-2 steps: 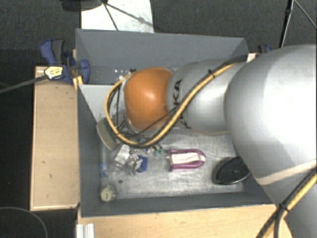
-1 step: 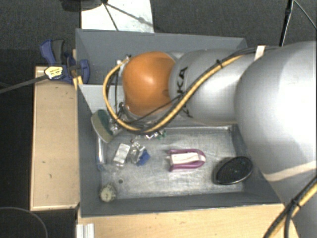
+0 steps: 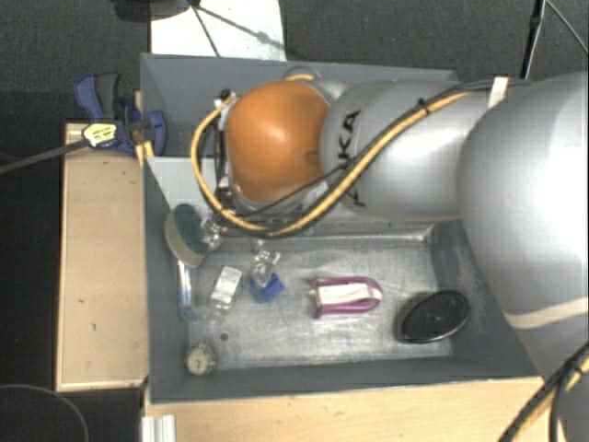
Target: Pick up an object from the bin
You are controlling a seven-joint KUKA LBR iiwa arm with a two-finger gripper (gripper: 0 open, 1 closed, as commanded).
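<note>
A grey metal bin seen from above, with a KUKA arm reaching in from the right. At the far left of the bin, a round teal disc with a pale rim leans against the wall. Below it a thin clear tube lies lengthwise along the same wall, and a small beige lump sits in the near left corner.

Next to the right, a clear plastic piece rests on the floor just beside the tube. Above it hangs the gripper, mostly tucked beneath the orange cover on the wrist, with a yellow cable looped round that cover. Whether the gripper is apart or together cannot be told.

A small blue piece lies on the floor right at the gripper's lower edge, just right of the clear plastic piece. Whether it touches the gripper cannot be told. These two are the things nearest the tool.

Further right, near the middle of the floor, a purple and white object lies well apart from the gripper. A flat black disc lies beyond it, close to the right wall.

The only legible writing is on the arm's grey casing beside the orange cover: the letters "KA", set sideways, their start hidden by the cover.
</note>
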